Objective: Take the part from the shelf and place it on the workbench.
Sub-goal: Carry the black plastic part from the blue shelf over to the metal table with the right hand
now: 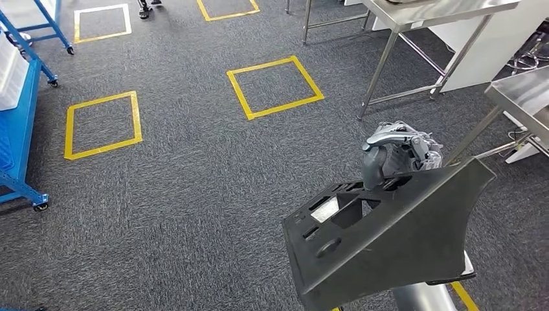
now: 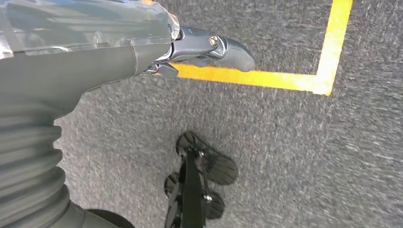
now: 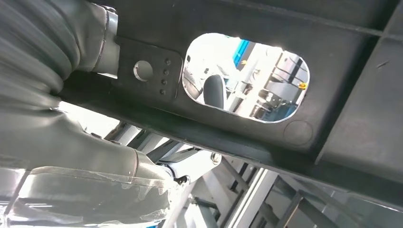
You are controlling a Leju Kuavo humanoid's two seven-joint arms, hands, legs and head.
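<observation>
The right hand (image 1: 400,150) is gripping the upper edge of a large black plastic part (image 1: 388,240), its grey fingers (image 1: 387,136) curling over the rim from behind while the silver forearm (image 1: 424,297) is rising from below. The part is being carried out in front of the robot, tilted, its broad flat face sloping toward the camera and its pointed corner reaching to the right. Slots and a rounded window are showing on its left end. From the wrist camera, the same part (image 3: 285,61) is lying right across the hand (image 3: 71,147), and a finger (image 3: 214,91) is showing through its rounded opening.

The left hand (image 2: 142,52) is hanging low beside the body over the carpet (image 2: 285,156), holding nothing. Its thick thumb (image 2: 223,47) is sticking out straight; I cannot tell how the other fingers are lying, since the palm is covering them. A yellow tape line (image 2: 328,52) is running under it, turning a corner.

Beyond the part, the grey carpet (image 1: 194,194) is stretching away, marked with yellow tape squares (image 1: 274,87), one near the middle and another to the left (image 1: 102,125). A blue wheeled shelf (image 1: 18,116) is standing along the left edge. To the right, a steel workbench (image 1: 434,13) on thin legs is standing well apart from the part, and the corner of a second steel table (image 1: 524,94) is poking in just beyond the part's pointed tip.
</observation>
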